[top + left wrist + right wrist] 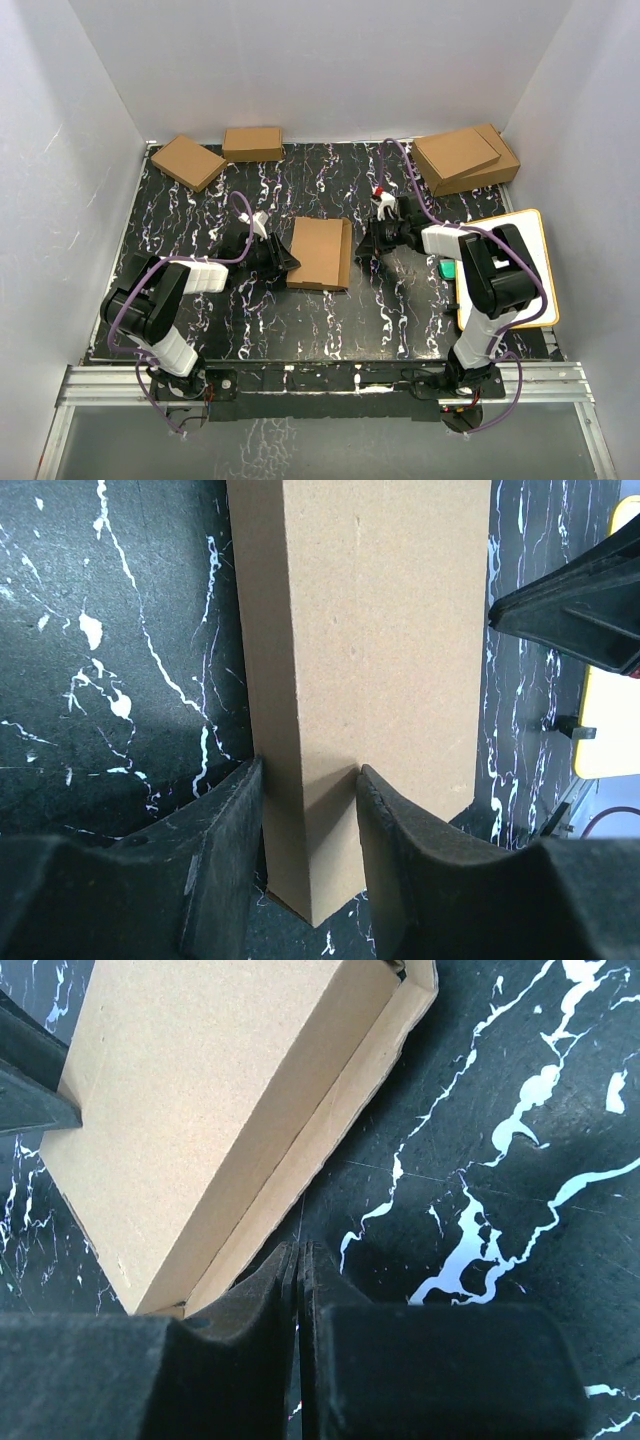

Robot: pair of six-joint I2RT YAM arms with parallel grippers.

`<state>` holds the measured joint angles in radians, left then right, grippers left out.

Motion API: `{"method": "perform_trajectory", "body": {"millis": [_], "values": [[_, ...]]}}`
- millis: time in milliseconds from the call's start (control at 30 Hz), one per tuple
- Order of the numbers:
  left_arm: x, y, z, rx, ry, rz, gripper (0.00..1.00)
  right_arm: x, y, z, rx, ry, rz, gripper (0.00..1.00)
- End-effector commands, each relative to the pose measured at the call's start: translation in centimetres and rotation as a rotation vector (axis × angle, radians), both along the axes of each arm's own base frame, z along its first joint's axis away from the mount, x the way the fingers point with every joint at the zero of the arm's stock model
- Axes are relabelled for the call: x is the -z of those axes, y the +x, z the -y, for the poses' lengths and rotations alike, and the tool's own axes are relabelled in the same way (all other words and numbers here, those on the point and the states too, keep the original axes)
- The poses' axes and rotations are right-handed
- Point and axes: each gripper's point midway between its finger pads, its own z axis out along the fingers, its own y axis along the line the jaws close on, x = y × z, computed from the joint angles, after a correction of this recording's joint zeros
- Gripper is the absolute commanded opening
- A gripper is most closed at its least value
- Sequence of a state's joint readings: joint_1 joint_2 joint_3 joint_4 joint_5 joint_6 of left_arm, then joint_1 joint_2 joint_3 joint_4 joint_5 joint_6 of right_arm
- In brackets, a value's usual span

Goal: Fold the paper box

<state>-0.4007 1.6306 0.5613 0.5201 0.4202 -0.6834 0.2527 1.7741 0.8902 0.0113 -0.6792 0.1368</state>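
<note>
Mid-desk, left gripper (310,770) clamps the paper box (321,253) by its left side; right gripper (300,1250) sits pinched closed just beside it.

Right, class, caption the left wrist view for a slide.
Left hand pinches the box at one end, on a black table.

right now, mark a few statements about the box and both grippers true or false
1. The left gripper clamps an edge of the paper box. True.
2. The right gripper grips the box too. False: its fingers are shut together beside the box, holding nothing.
3. The paper box lies between the two grippers. True.
4. The two stacked boxes sit at the far left. False: they sit at the far right.
</note>
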Motion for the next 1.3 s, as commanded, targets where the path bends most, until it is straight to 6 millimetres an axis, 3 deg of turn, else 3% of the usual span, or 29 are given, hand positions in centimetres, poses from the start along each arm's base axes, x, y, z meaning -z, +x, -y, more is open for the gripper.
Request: {"method": "perform_trajectory", "body": {"millis": [0,100,333,500,667,767,1033,1267], "values": [[3.4,-3.0,-1.0,0.032,0.083,-0.149,0.38,-0.6,1.4,-0.4,0.02,0.027,0.024,0.09],[3.2,-2.7,-0.9,0.037,0.084,-0.145,0.38,-0.4,1.1,0.0,0.01,0.003,0.018,0.08],[2.9,-2.6,-0.9,0.052,0.094,-0.132,0.38,-3.2,-3.3,-0.5,-0.283,0.051,0.177,0.08],[2.9,-2.1,-0.6,0.063,0.095,-0.13,0.39,-1.6,-5.0,0.0,-0.385,0.014,0.14,0.08],[2.6,-1.8,-0.5,0.071,0.098,-0.12,0.39,0.6,-5.5,-0.1,-0.351,0.002,-0.004,0.08],[2.5,-1.7,-0.5,0.075,0.098,-0.114,0.39,1.0,-5.6,-0.6,-0.322,0.009,-0.049,0.08],[2.3,-1.6,0.0,0.094,0.08,-0.106,0.39,1.1,-7.2,-3.5,-0.29,0.101,-0.167,0.08],[2.2,-1.7,0.3,0.115,0.065,-0.1,0.39,-0.8,-7.6,-5.4,-0.329,0.164,-0.147,0.08]]}}
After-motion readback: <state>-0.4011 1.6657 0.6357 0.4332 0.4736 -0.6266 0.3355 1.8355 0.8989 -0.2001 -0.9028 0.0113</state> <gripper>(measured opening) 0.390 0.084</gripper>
